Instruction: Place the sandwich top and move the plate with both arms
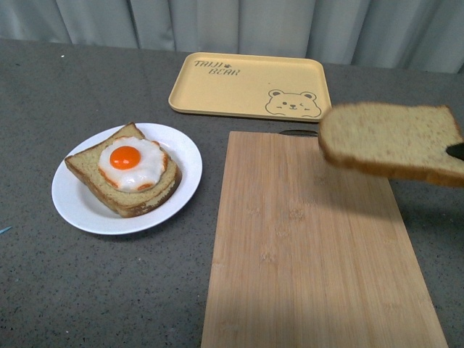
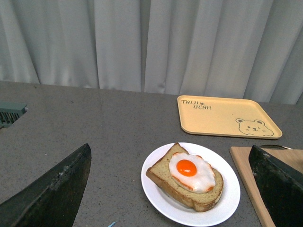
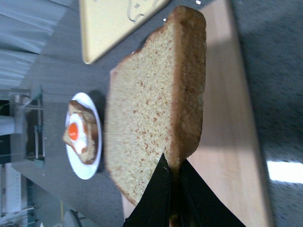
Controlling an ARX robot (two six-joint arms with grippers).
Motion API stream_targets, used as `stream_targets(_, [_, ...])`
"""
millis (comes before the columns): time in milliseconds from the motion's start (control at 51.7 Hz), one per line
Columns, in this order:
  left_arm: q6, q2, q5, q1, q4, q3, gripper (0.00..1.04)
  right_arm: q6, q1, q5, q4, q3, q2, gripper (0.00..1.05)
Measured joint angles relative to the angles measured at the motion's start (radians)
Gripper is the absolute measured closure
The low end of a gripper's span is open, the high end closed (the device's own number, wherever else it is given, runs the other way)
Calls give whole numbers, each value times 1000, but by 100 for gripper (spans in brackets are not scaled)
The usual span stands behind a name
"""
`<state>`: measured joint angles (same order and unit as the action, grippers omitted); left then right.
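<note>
1. Two bread slices were in view. The sandwich top [image 1: 391, 141], plain and tan-brown with a darker crust, hung in the air over the far right part of the wooden cutting board [image 1: 312, 246], clear of its surface.
2. The right gripper [image 3: 173, 170] had its thin black fingers pinched together on one crust edge of that slice. In the front view only a black tip of it showed at the right border.
3. The slice lay close to flat in the grip, slightly tilted, and reached from the right toward the middle of the scene.
4. The plate [image 1: 80, 210], small, round and white, sat on the grey table [image 1: 87, 290] at the left, just beside the board's left edge and not touching it.
5. On the plate lay the other bread slice [image 1: 90, 170], turned cornerwise, with a fried egg [image 1: 130, 163] on top, its orange yolk near the middle.
6. The left gripper [image 2: 170, 148] hovered on the near side of the plate with its two dark fingers spread wide and nothing between them. The plate showed in the gap.
7. A yellow tray [image 1: 246, 83] with a bear drawing rested at the far side of the table, beyond the board, well apart from the plate.
8. A pale curtain [image 2: 142, 42] hung behind the table's far edge.
</note>
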<state>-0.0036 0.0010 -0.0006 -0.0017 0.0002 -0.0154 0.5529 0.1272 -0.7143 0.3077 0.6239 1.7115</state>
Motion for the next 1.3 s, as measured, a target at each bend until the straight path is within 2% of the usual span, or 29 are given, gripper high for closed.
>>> stream_targets(309, [0,0,0,0,0,0,7,251,-294,60,208,175,190,103])
stream_targets(484, [0,0,0,0,0,0,7,357,-439,92,229,322,315,103])
stream_targets(658, [0,0,0,0,0,0,7,420,-547,112,209,475,438,103])
stream_targets(967, [0,0,0,0,0,0,7,460,-662,158,55,724,600,103])
stream_targets(1044, [0,0,0,0,0,0,7,438,-673,161,6,734,613,103])
stream_targets(1296, [0,0,0,0,0,0,7,409,-670,183,0,728,621,103])
